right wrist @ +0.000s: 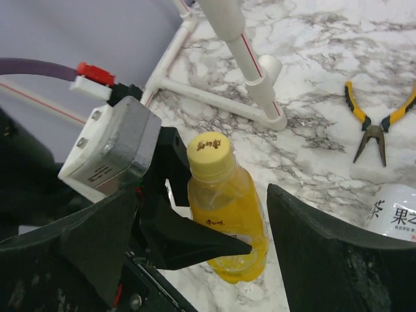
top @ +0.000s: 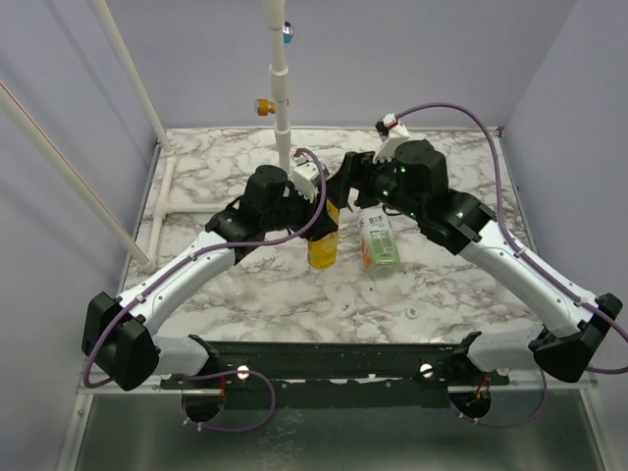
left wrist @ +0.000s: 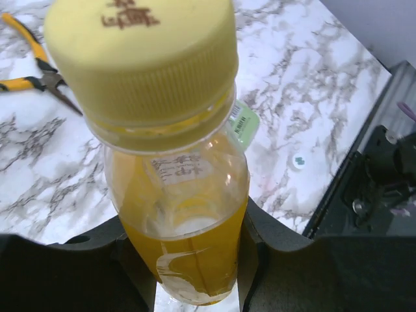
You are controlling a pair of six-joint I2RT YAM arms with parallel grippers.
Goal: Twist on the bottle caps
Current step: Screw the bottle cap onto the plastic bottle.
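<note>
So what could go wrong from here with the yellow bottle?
The right gripper, open, flanks the yellow bottle held by the left gripper; withdrawing could knock its yellow cap or the clear bottle close by. The whitish cap lies near the table edge; an arm sweep might push it off.

yellow cap (right wrist: 210,155) on yellow bottle (right wrist: 227,224); clear labelled bottle (top: 379,245) just beside it.
</note>
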